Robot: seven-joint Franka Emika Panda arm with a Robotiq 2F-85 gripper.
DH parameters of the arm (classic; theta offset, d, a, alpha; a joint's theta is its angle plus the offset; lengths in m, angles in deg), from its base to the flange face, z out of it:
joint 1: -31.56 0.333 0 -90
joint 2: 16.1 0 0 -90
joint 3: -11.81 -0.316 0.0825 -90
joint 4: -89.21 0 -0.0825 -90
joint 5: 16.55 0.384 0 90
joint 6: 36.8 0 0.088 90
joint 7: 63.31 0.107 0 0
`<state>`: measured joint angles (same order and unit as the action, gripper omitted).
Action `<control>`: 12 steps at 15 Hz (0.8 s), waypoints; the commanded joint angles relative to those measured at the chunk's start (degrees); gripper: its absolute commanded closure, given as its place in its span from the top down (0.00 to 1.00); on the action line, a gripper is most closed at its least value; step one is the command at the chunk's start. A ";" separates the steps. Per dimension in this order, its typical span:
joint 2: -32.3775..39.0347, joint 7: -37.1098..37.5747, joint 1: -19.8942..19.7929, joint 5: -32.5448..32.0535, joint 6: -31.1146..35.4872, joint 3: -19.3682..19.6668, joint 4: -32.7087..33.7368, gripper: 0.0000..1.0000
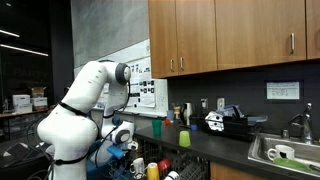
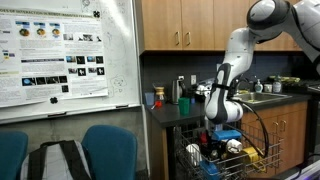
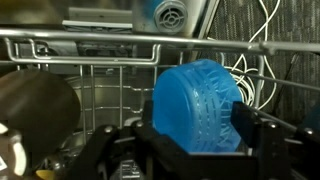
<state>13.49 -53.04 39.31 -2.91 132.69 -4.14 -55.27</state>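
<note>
In the wrist view my gripper (image 3: 195,125) is open around a blue ribbed plastic cup (image 3: 197,105), one black finger on each side of it. The cup lies on its side between the fingers, in the wire dishwasher rack (image 3: 110,40). In both exterior views the arm reaches down from the counter to the pulled-out rack (image 2: 250,160), with the gripper (image 2: 222,135) low over it and the blue cup showing at the gripper (image 1: 126,147).
A dark metal pot (image 3: 35,110) sits in the rack left of the cup. Yellow and white dishes (image 2: 240,152) fill the rack. The counter holds a green cup (image 1: 184,138), bottles and a sink (image 1: 285,152). Blue chairs (image 2: 105,150) stand under a whiteboard.
</note>
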 commanded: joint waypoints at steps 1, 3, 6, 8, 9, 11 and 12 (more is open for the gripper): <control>1.71 -1.19 -0.87 0.12 -0.48 -0.81 1.62 0.96; 1.92 -1.42 -0.90 0.13 -0.59 -0.96 1.82 0.94; 2.35 -1.56 -0.94 0.18 -0.58 -1.12 2.07 0.95; 2.83 -1.90 -1.24 0.31 -0.55 -1.53 2.40 0.96; 3.01 -1.99 -1.31 0.34 -0.56 -1.61 2.51 0.94; 3.02 -1.96 -1.29 0.36 -0.64 -1.51 2.48 0.60; 2.91 -1.86 -1.20 0.31 -0.79 -1.40 2.45 0.56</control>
<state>14.36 -54.40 38.45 -2.90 132.33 -4.67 -54.58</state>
